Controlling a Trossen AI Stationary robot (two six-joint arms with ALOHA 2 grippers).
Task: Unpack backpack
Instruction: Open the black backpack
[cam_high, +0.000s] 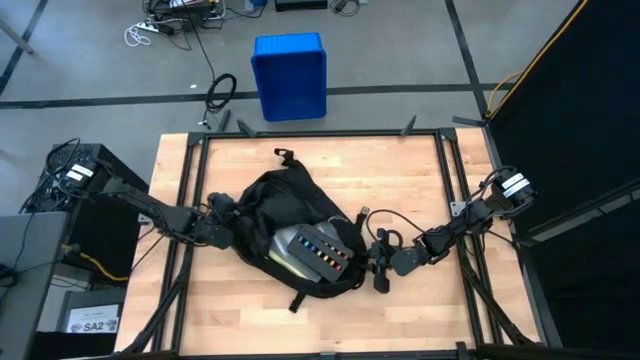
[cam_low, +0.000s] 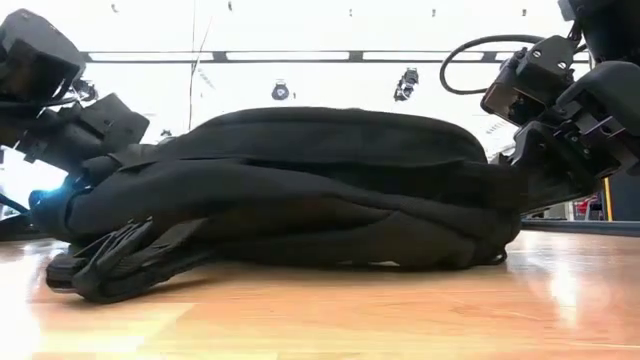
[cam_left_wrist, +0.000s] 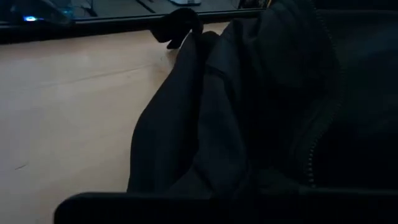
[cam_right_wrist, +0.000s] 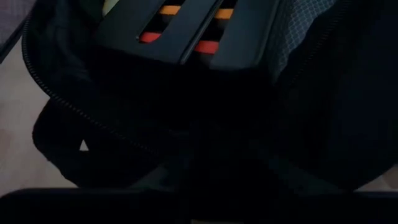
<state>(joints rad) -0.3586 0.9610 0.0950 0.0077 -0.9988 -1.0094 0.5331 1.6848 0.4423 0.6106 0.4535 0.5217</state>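
The black backpack (cam_high: 270, 205) lies flat on the middle of the wooden table, and its open mouth faces the table's right. In the mouth shows a grey case with coloured stripes (cam_high: 318, 250); the right wrist view sees it inside the bag (cam_right_wrist: 186, 25). My right gripper (cam_high: 377, 262) is at the mouth's right rim, part open, gripping the backpack. My left gripper (cam_high: 226, 232) stands shut at the backpack's left side (cam_left_wrist: 249, 112). My left gripper is close against the backpack's left side; whether it touches the fabric I cannot tell. My right gripper has the backpack at the rim of its open mouth (cam_high: 364, 262), coming slanting down from the table's right. The fingers and the dark fabric hide the place of contact. The backpack rests on the table (cam_low: 300, 190).
A blue plastic bin (cam_high: 290, 75) stands on the floor beyond the table's far edge. Loose straps trail from the backpack toward the near edge (cam_high: 300, 298) and lie at its left end (cam_low: 110, 265). Black frame rails (cam_high: 190, 180) run along the table's sides.
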